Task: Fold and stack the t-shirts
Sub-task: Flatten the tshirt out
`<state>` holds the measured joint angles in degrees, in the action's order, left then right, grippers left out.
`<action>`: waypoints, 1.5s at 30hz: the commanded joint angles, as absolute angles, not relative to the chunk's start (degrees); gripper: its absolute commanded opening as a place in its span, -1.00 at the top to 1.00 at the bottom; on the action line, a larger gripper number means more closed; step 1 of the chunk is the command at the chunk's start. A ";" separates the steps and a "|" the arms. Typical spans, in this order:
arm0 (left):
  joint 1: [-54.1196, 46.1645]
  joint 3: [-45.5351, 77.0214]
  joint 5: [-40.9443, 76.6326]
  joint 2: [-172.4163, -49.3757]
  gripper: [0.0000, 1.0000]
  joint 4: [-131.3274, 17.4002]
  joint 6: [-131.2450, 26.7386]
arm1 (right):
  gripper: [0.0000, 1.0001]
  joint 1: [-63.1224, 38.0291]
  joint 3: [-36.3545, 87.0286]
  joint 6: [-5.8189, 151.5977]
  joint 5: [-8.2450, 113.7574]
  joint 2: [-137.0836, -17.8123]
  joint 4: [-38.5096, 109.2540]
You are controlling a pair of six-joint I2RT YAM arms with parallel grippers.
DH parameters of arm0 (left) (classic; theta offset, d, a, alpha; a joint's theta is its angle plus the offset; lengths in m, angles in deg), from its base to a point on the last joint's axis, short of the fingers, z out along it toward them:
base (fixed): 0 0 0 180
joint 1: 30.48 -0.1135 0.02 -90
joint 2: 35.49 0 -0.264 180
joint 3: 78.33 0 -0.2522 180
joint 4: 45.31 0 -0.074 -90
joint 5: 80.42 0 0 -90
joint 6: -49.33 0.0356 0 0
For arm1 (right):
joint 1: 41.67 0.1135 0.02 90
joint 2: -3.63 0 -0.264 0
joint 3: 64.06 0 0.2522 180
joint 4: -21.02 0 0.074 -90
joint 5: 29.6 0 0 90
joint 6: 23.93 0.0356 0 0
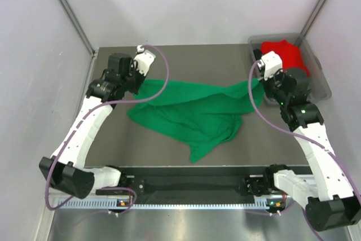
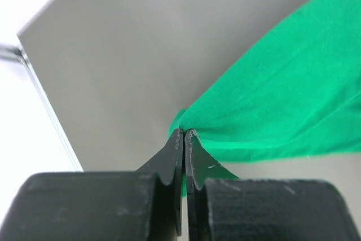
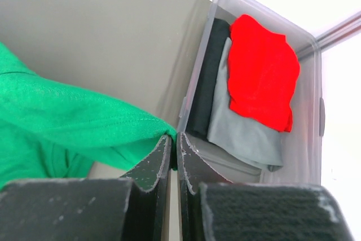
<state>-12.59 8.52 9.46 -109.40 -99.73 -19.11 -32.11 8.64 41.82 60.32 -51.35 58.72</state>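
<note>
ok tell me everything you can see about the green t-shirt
The green t-shirt is plain bright green, soft cloth with a stitched hem, unfolded and rumpled. Its far edge is strung between the left gripper and the right gripper, each shut on a bunched bit of that edge. The rest spreads in loose folds on the grey table, narrowing to a tail toward the near edge.

Bright, even overhead light, soft shadows. Wrist views: corners blown out white, foreground slightly blurry. Top view sharp.
</note>
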 commanded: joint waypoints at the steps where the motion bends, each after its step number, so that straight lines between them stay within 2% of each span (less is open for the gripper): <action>1: -12.81 12.31 8.70 -104.25 1.00 -101.60 -18.44 | 1.00 -32.18 9.12 42.70 57.68 -46.83 59.30; 4: -12.99 13.55 9.32 -100.98 1.00 -101.61 -16.25 | 1.00 -32.09 7.54 42.17 57.32 -42.78 59.74; 8: -12.99 14.87 8.18 -104.29 1.00 -96.88 -12.91 | 1.00 -32.18 7.36 40.68 58.98 -47.23 58.60; 12: -13.16 13.39 5.20 -118.22 1.00 -89.67 -10.88 | 1.00 -32.18 7.97 39.88 62.41 -56.81 52.01; 14: -13.77 9.53 4.14 -124.75 0.99 -87.12 -10.53 | 1.00 -32.36 10.59 40.15 62.77 -64.08 49.99; 15: -13.95 7.43 3.26 -131.83 0.97 -85.45 -10.53 | 1.00 -32.36 12.00 40.41 62.86 -66.83 49.72; 17: -14.22 -0.65 -2.25 -138.81 0.95 -84.21 -11.93 | 1.00 -32.27 16.12 41.20 63.30 -74.19 48.85; 19: -14.30 -9.01 -9.27 -146.13 0.82 -83.77 -14.90 | 1.00 -32.27 18.68 41.64 63.82 -78.44 48.40; 20: -14.31 -9.90 -11.05 -147.10 0.58 -82.72 -15.79 | 1.00 -32.27 20.79 42.08 64.00 -81.59 48.75; 22: -14.22 -7.11 -11.86 -145.63 0.38 -79.20 -18.59 | 1.00 -32.27 22.03 42.78 63.56 -83.81 49.36; 24: -14.31 0.23 -10.81 -140.99 0.07 -77.88 -20.18 | 1.00 -32.27 20.90 43.57 62.78 -83.30 48.67; 27: -15.44 9.30 -8.09 -134.57 -0.03 -78.31 -23.87 | 1.00 -32.27 17.47 44.10 61.98 -80.66 47.26; 32: -20.01 17.07 5.26 -129.44 -0.05 -79.81 -27.14 | 1.00 -32.18 14.05 44.37 60.84 -78.20 47.26; 36: -20.11 13.05 9.31 -134.87 0.02 -84.72 -26.96 | 1.00 -32.09 13.07 44.72 60.66 -78.11 47.61; 41: -20.11 6.45 13.88 -144.19 0.23 -90.70 -27.40 | 1.00 -32.01 12.02 45.25 60.57 -76.96 47.78; 45: -20.28 4.16 15.56 -147.10 0.24 -92.11 -28.45 | 1.00 -32.00 11.32 44.63 60.57 -76.52 47.70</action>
